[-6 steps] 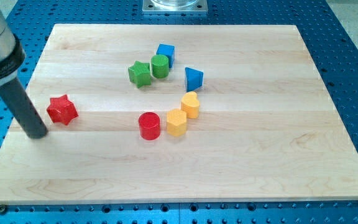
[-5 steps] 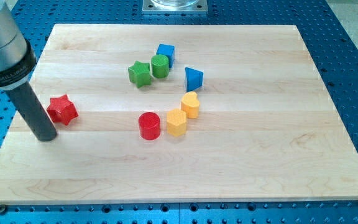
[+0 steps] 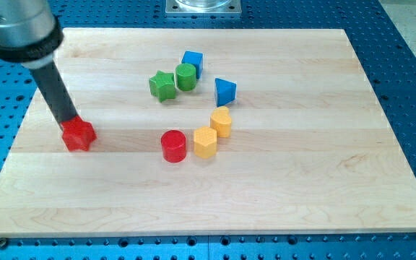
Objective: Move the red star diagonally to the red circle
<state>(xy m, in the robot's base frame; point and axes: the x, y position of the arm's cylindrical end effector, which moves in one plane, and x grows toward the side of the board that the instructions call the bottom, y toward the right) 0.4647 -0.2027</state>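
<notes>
The red star lies on the wooden board at the view's left. My tip is at the star's upper left edge and appears to touch it. The red circle stands near the board's middle, to the right of the star and slightly lower in the view. The dark rod slants up to the view's top left.
Two yellow blocks curve up from the red circle's right. A blue block sits above them. A green star, a green cylinder and a blue cube cluster further up.
My tip moved from the star's lower left up and around to its upper left edge. The star shifted slightly right and down.
</notes>
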